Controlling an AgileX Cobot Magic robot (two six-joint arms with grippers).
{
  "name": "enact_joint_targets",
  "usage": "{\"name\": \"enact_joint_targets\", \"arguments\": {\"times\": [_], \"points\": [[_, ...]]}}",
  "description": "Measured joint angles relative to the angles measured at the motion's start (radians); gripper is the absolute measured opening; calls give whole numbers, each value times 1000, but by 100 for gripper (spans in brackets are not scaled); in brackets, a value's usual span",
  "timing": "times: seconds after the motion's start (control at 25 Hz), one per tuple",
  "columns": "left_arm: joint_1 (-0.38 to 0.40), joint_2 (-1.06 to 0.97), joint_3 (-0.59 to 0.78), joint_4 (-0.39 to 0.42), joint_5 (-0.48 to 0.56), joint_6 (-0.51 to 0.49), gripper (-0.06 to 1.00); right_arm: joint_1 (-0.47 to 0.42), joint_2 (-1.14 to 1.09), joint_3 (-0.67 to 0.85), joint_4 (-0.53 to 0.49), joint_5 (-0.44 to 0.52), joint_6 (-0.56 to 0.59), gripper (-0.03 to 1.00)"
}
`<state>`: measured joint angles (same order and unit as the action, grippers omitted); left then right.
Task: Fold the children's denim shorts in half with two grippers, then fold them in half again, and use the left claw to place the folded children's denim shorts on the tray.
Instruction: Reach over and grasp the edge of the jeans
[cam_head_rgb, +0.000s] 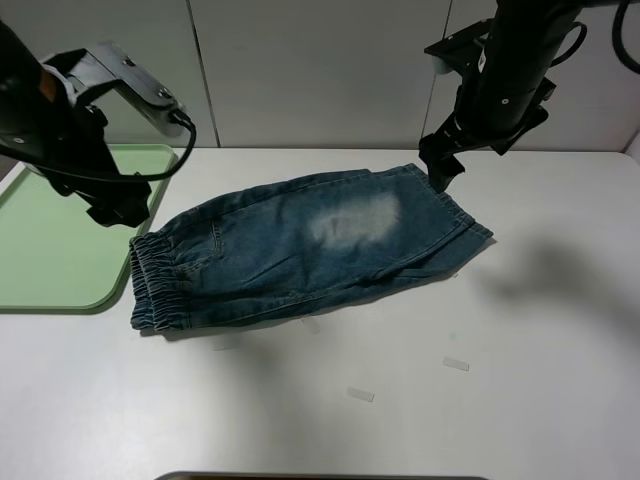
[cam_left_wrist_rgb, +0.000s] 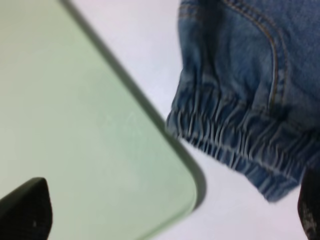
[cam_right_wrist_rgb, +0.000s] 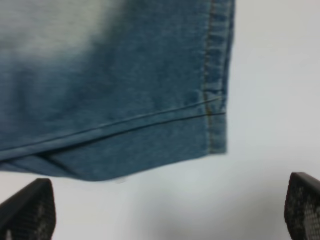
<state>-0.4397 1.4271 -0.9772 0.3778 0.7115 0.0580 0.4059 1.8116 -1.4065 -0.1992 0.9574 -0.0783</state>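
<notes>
The children's denim shorts (cam_head_rgb: 300, 250) lie folded once on the white table, elastic waistband toward the left and leg hems toward the right, a pale faded patch on top. My left gripper (cam_head_rgb: 118, 212) hangs open above the tray (cam_head_rgb: 60, 245), just left of the waistband (cam_left_wrist_rgb: 235, 140), holding nothing. The left fingertips (cam_left_wrist_rgb: 25, 210) show wide apart in the left wrist view. My right gripper (cam_head_rgb: 440, 172) hovers open over the near hem corner of the shorts (cam_right_wrist_rgb: 125, 90). Its fingertips (cam_right_wrist_rgb: 30, 210) stand far apart with nothing between them.
The pale green tray (cam_left_wrist_rgb: 80, 125) lies at the table's left edge, its rounded corner close to the waistband. A few small tape scraps (cam_head_rgb: 456, 364) lie on the table in front of the shorts. A grey panelled wall stands behind.
</notes>
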Motion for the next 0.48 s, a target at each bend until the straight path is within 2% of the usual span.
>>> {"name": "enact_joint_targets", "arguments": {"times": [0.28, 0.48], "points": [[0, -201, -3, 0, 118, -80, 97, 0, -68, -1, 102, 11, 4, 69], [0, -359, -3, -1, 184, -129, 96, 0, -84, -2, 124, 56, 3, 69]]}}
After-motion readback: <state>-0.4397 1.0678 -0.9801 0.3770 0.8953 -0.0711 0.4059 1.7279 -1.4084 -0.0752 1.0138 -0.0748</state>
